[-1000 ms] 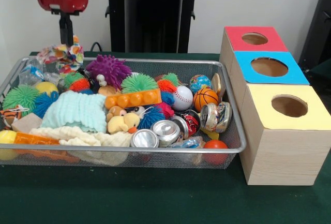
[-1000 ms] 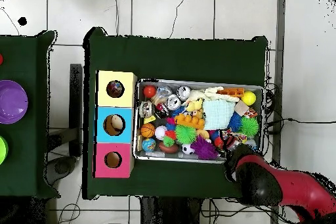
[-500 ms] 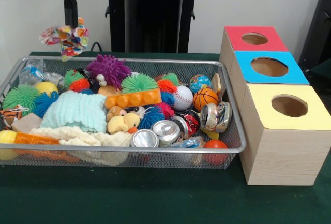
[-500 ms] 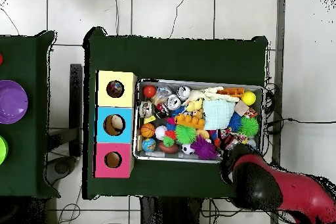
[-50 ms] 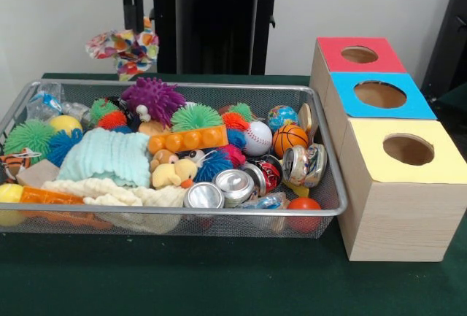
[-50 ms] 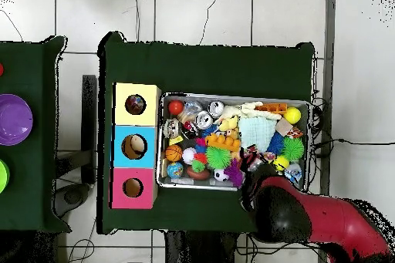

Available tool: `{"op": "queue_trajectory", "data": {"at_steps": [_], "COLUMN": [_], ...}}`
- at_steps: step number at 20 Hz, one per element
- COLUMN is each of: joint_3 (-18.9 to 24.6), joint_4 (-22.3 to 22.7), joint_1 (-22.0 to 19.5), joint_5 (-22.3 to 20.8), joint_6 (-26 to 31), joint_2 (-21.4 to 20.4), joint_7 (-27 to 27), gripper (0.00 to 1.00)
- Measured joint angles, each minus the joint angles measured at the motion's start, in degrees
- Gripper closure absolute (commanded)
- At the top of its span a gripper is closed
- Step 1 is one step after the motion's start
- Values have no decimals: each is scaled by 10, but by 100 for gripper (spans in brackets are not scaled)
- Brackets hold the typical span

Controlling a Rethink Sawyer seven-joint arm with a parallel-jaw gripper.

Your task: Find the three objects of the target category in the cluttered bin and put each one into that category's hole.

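Observation:
A multicoloured patterned cloth toy [image 5: 124, 44] hangs in the air above the far left rim of the wire bin [image 5: 182, 214]. My gripper [image 5: 133, 30] is shut on it, coming down from the top edge. The bin is crowded: a purple spiky ball [image 5: 153, 98], a baseball [image 5: 257, 139], a small basketball [image 5: 290, 139], several cans [image 5: 235, 185], a mint knitted cloth [image 5: 106, 157] and a duck plush [image 5: 174, 174]. To the right stands the wooden box with a red-topped hole [image 5: 359, 54], a blue one [image 5: 379, 94] and a yellow one [image 5: 408, 149]. From overhead, the gripper shows beside the red arm [image 6: 285, 214].
In the overhead view the box [image 6: 117, 146] lies left of the bin [image 6: 231, 96], and something round shows inside its yellow and blue holes. A purple bowl [image 6: 14, 119] sits on a second table at far left. Green cloth covers the table [image 5: 219, 279].
The gripper has risen and carried the cloth toy to the right along the bin's far edge. From overhead, the red arm has shifted left.

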Motion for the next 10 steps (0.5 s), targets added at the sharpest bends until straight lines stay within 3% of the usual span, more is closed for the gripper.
{"op": "queue_trajectory", "data": {"at_steps": [10], "joint_3": [-10], "joint_4": [-1], "joint_1": [91], "joint_5": [81], "joint_6": [57], "joint_2": [-60], "joint_7": [0], "gripper": [100]}}
